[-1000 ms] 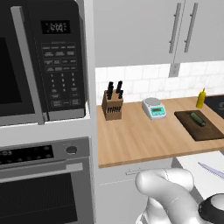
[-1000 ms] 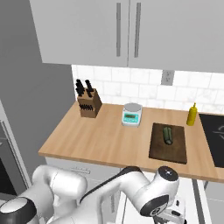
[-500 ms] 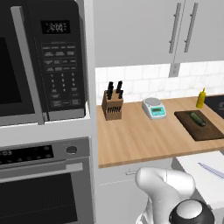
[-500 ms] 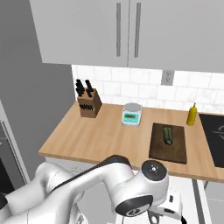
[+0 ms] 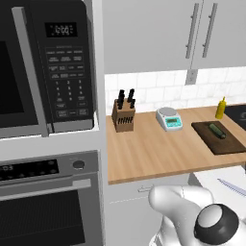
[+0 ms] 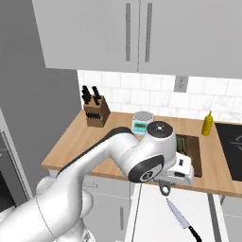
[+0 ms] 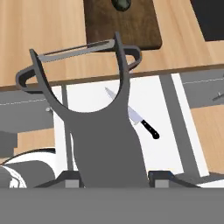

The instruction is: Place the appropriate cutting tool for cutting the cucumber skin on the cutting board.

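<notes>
My gripper (image 7: 114, 179) is shut on the handle of a grey Y-shaped peeler (image 7: 100, 127), whose blade points up toward the counter edge. From the right base camera, the gripper (image 6: 173, 181) hangs in front of the counter over an open white drawer (image 6: 156, 212), with the peeler's loop (image 6: 164, 190) below it. The dark brown cutting board (image 7: 120, 24) lies on the counter ahead, and the dark green cucumber (image 7: 121, 4) rests on its far part. From the bases the board (image 5: 226, 141) (image 6: 195, 153) and the cucumber (image 5: 216, 130) (image 6: 180, 143) sit at the counter's right.
A black-handled knife (image 7: 133, 116) (image 6: 182, 220) lies in the drawer below the hand. A knife block (image 5: 124, 115), a kitchen scale (image 5: 169, 118) and a yellow bottle (image 5: 220, 107) stand along the backsplash. A microwave (image 5: 43, 72) and oven (image 5: 48, 202) fill the left. A dark cooktop (image 6: 231, 146) borders the board.
The arm has risen from low in front of the drawer to counter height, carrying the hand up with it. The base and the counter objects have not moved.
</notes>
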Motion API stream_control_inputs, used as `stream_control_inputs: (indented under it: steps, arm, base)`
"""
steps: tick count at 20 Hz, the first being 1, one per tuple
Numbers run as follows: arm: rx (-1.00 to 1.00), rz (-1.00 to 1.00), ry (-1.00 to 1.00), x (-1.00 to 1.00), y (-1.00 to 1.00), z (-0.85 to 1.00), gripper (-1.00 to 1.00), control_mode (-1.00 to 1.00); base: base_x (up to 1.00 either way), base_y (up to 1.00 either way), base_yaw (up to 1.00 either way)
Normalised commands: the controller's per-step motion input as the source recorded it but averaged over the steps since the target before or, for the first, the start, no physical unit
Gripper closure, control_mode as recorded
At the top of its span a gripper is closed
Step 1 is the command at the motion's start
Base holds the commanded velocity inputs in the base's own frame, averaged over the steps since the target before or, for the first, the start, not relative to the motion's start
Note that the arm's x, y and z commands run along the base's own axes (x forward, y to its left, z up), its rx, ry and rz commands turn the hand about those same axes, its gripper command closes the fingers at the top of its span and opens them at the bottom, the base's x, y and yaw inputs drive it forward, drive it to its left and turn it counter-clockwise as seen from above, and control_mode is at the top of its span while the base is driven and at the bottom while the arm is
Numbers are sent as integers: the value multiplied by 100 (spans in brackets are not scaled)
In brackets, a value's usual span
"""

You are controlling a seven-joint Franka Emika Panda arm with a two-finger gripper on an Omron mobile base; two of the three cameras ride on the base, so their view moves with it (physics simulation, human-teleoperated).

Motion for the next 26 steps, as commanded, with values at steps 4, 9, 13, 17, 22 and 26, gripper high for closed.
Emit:
stream_control_inputs:
  steps: [4, 9, 13, 17, 22, 26]
  arm:
    - [3, 18, 0, 100, -4, -4, 100, -100]
    - [0, 25, 0, 97, -4, -57, 100, -100]
    - [-2, 11, 0, 66, 1, -53, 100, -100]
    - [-5, 0, 0, 36, 0, -68, 100, -100]
    - [-6, 0, -1, 48, 0, -55, 100, -100]
    - [-3, 0, -4, 41, -6, -42, 100, -100]
  base:
    - [0, 0, 0]
    - [0, 0, 0]
    - [0, 0, 0]
    - [0, 0, 0]
    - [0, 0, 0]
    - [0, 0, 0]
